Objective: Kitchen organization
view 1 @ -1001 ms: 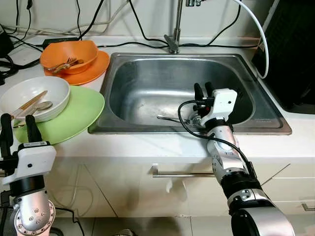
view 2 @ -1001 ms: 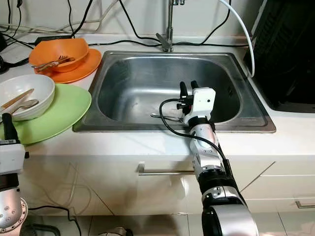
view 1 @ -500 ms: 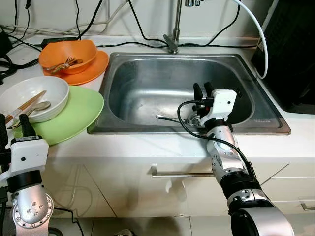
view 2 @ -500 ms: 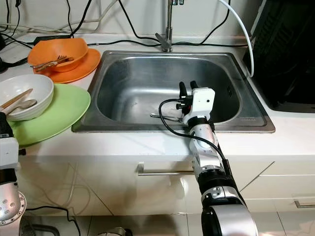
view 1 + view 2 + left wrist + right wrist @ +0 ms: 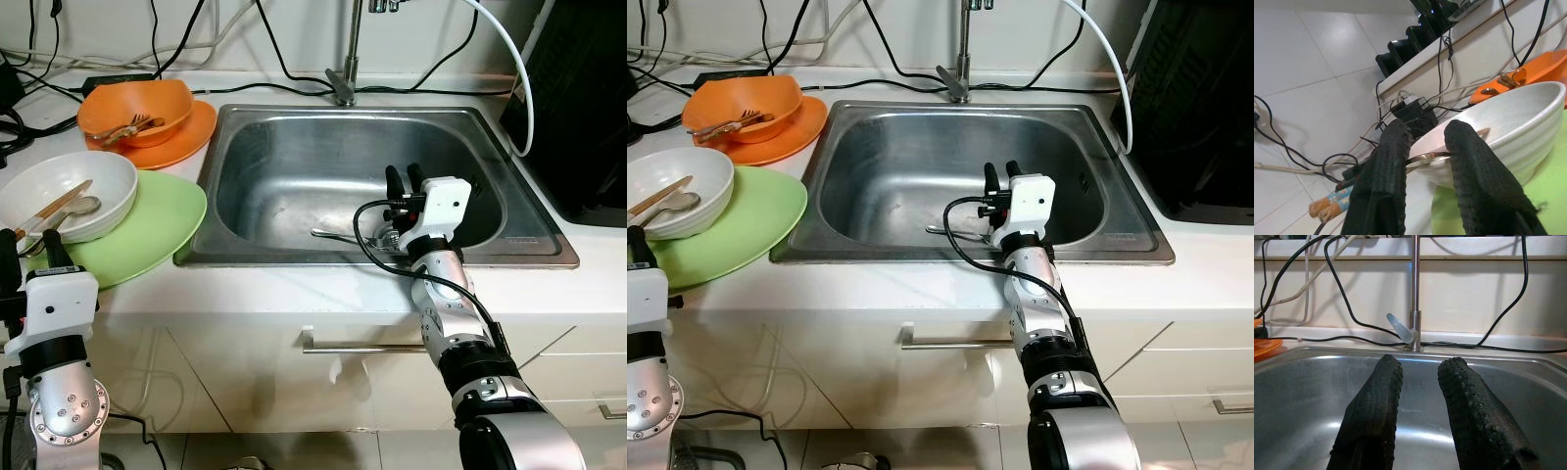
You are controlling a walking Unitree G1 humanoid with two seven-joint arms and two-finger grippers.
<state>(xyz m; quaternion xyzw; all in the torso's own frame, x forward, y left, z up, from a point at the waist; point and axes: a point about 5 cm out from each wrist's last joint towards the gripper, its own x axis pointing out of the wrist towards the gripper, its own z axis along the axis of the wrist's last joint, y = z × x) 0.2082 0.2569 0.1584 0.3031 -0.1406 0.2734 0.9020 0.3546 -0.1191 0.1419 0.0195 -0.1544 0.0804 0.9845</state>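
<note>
A white bowl [image 5: 73, 186] holding a spoon and chopsticks rests on a green plate [image 5: 152, 230] on the counter's left. Behind it, an orange bowl [image 5: 137, 103] with a fork sits on an orange plate [image 5: 191, 137]. My left gripper [image 5: 29, 253] is open at the counter's front edge, just in front of the white bowl [image 5: 1518, 117]; the spoon's handle [image 5: 1425, 159] shows beyond the gap between its fingers. My right gripper [image 5: 404, 179] is open over the front of the steel sink [image 5: 294, 157], with nothing between its fingers. A metal utensil [image 5: 338, 235] lies on the sink floor just left of it.
The faucet [image 5: 1414, 293] stands behind the sink. Black cables run along the back wall. A black appliance [image 5: 578, 108] stands at the right. A drawer handle [image 5: 362, 348] is below the counter edge.
My left gripper has shifted slightly left and nearer the white bowl. The right arm has not moved.
</note>
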